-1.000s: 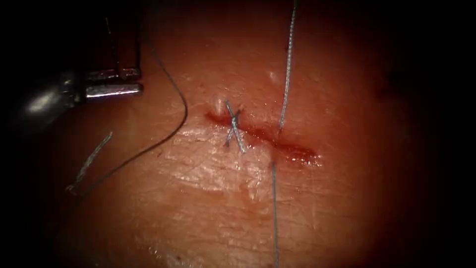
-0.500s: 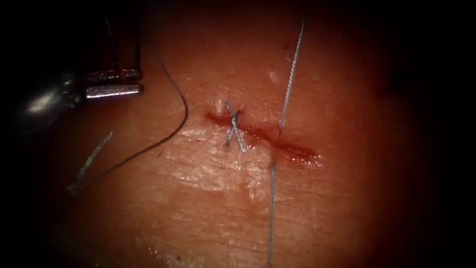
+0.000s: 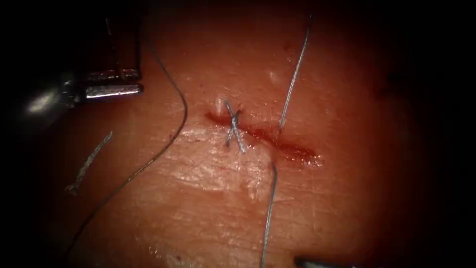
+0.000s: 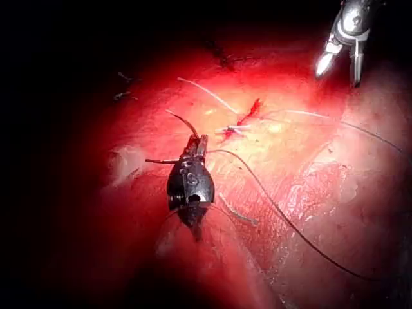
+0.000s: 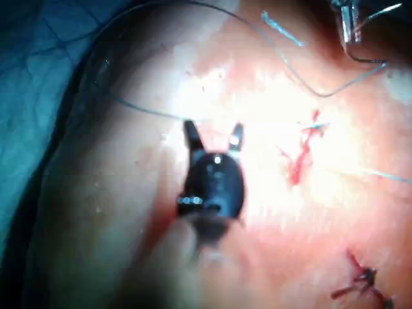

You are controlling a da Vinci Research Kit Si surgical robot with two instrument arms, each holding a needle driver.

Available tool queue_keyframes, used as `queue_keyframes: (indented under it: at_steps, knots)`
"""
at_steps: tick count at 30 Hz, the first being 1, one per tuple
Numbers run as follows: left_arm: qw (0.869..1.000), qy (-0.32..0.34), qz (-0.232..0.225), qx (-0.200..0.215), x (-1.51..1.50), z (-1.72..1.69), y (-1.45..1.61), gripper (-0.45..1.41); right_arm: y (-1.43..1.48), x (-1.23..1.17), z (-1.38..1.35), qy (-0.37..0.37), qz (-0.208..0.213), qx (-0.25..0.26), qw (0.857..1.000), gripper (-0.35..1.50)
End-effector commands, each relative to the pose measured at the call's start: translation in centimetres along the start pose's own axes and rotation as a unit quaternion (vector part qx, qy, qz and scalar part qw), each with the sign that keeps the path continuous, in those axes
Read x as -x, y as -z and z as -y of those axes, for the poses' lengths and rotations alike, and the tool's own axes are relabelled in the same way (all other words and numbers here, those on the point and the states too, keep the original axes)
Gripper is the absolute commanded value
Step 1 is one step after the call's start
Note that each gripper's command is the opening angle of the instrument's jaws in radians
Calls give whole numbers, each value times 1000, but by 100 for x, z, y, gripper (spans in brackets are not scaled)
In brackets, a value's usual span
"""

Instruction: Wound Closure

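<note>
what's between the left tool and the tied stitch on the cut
In the endoscope view, a dark thread curves across bare tissue between the left tool and the tied stitch.

Glistening wet tissue [image 3: 213, 198], shiny metal left end effector [image 3: 111, 83], braided matt thread [image 3: 293, 79]

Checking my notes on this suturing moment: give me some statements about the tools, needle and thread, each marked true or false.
1. The right tool's fingers are open and hold nothing. True.
2. The left tool grips the tissue. False: its fingers are shut on the needle, which is not in the tissue.
3. A tied stitch crosses the cut. True.
4. The cut end of thread lies right of the cut. False: it lies to the left.
</note>
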Motion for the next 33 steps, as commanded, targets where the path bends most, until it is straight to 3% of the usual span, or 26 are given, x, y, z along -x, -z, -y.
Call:
queue_keyframes:
  at_steps: [1, 6, 11, 17, 24, 27, 28, 29, 33]
  knots:
    - [1000, -1, -1, 0, 3, 3, -7, -45, -1, 12, -29, 4, 10, 25, 1000, 128]
    - [1000, -1, -1, 0, 3, 3, -7, -45, -18, 29, -60, -3, 21, 67, 998, 128]
    - [1000, -4, 0, 1, 8, 0, -11, -45, -35, 35, -71, 5, 14, 94, 995, 131]
    - [1000, 10, 1, 3, 11, 3, -14, -45, -61, 46, -59, 17, 1, 74, 997, 124]
    - [999, 42, 0, 6, 26, 13, -16, -45, -64, 47, -55, 19, 1, 73, 997, 123]
    - [999, 54, -1, 7, 32, 16, -17, -23, -64, 48, -54, 19, 1, 73, 997, 121]
    - [998, 62, -5, 4, 36, 18, -18, -3, -64, 48, -54, 19, 3, 72, 997, 121]
    - [998, 62, -5, 4, 36, 18, -18, -3, -64, 48, -54, 19, 3, 72, 997, 121]
    - [998, 68, -9, -5, 45, 22, -17, 59, -63, 47, -53, 19, 3, 72, 997, 119]
